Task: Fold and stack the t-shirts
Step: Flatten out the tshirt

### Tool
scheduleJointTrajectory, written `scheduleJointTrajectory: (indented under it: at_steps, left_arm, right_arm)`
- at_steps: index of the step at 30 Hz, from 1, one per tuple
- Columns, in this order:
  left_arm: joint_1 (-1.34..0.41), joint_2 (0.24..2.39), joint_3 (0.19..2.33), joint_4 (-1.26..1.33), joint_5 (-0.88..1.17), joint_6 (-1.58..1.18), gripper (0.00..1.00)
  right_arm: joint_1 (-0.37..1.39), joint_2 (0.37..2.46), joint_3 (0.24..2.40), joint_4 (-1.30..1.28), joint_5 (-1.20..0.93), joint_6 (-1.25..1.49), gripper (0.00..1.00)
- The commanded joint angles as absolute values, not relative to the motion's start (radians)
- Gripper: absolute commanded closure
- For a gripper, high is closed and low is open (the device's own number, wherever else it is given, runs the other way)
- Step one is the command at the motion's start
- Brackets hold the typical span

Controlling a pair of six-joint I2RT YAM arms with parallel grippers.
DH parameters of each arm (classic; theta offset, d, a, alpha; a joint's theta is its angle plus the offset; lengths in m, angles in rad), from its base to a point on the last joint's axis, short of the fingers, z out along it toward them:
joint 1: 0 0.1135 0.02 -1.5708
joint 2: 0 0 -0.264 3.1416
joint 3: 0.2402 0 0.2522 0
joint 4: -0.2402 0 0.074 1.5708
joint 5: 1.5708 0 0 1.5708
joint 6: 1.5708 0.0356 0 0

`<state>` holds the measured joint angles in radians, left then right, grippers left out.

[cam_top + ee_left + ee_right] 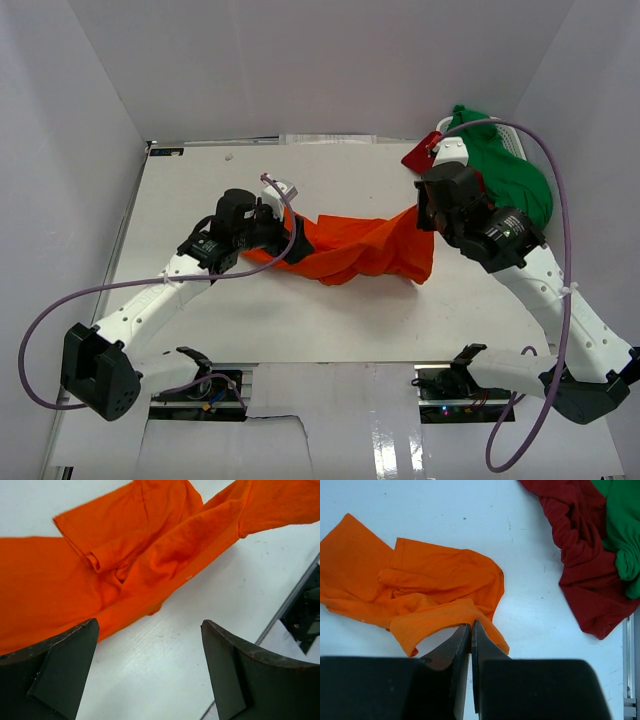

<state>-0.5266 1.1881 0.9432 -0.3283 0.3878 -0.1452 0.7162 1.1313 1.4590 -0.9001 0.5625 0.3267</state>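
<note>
The orange shirt (365,250) lies crumpled on the white table (300,320); the right gripper (471,625), fingers pressed together, pinches its right end; the left gripper (149,622) gapes wide and empty at its left end. Beyond its right end lie the dark red shirt (580,565) and green shirt (515,180), heaped together with green atop red.
</note>
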Motion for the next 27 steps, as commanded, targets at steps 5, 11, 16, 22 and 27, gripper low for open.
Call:
scheduleJointTrajectory:
  at_steps: [5, 11, 16, 22, 27]
  left_arm:
    - [-0.535, 1.232, 0.959, -0.19, 0.388, 0.107, 0.07]
    - [-0.537, 1.374, 1.081, -0.253, 0.616, 0.198, 0.1]
    - [-0.538, 1.431, 1.078, -0.25, 0.749, 0.235, 0.14]
    - [-0.555, 1.381, 1.035, -0.224, 0.804, 0.242, 0.13]
    - [-0.581, 1.377, 1.017, -0.224, 0.851, 0.249, 0.14]
  right_arm:
    - [0.652, 1.17, 1.6, -0.914, 0.465, 0.253, 0.92]
    - [0.626, 1.198, 1.649, -0.928, 0.428, 0.23, 0.92]
    - [0.607, 1.226, 1.683, -0.946, 0.408, 0.215, 0.92]
    - [0.589, 1.229, 1.683, -0.946, 0.391, 0.206, 0.92]
    - [0.572, 1.229, 1.681, -0.946, 0.374, 0.196, 0.92]
